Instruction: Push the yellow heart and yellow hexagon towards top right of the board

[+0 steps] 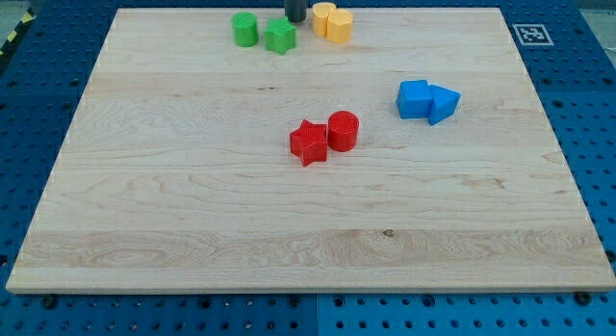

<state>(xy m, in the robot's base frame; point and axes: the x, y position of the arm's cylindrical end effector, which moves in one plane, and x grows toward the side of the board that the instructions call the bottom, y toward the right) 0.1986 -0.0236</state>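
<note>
Two yellow blocks sit touching near the view's top centre: the left one [322, 17] and the right one [339, 25]. I cannot tell which is the heart and which the hexagon. My tip [296, 19] stands just left of the left yellow block, close to it, between it and the green star [281, 36]. The rod comes down from the view's top edge. Whether the tip touches the yellow block cannot be told.
A green cylinder [244, 30] lies left of the green star. A red star [309, 142] and red cylinder [344, 131] sit together mid-board. Two blue blocks, a cube [414, 99] and a wedge-like one [443, 103], sit at the right. The wooden board [192, 211] lies on a blue pegboard.
</note>
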